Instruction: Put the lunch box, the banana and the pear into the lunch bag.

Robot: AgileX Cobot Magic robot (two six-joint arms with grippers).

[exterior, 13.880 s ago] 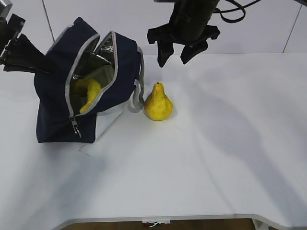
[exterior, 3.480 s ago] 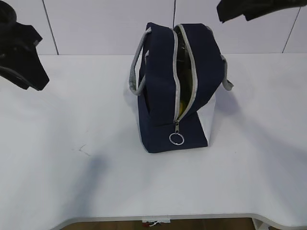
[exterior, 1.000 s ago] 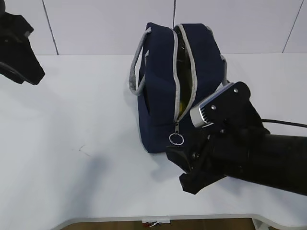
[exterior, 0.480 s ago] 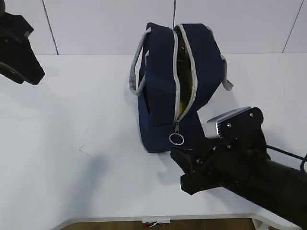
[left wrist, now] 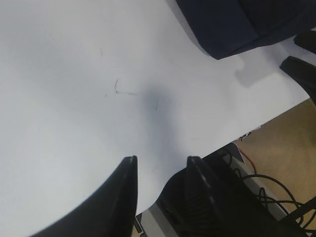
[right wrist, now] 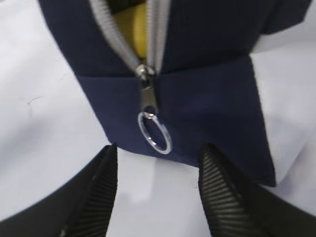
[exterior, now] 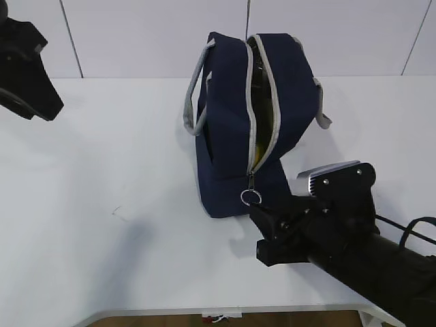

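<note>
Exterior: lunch bag [exterior: 252, 116] upright on surface [exterior: 122, 238], zipper running top to bottom, ring pull [exterior: 250, 197] just beyond right hand [exterior: 262, 228]; left hand [exterior: 27, 68] well apart | Left wrist: left hand [left wrist: 160, 170] part-open, empty | Right wrist: right hand [right wrist: 155, 190] open, straddling ring pull [right wrist: 155, 132]; yellow fruit [right wrist: 134, 22] inside; nothing between.

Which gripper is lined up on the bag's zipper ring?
The right gripper: its open jaws flank the zipper ring. The left gripper hangs over bare table.
</note>
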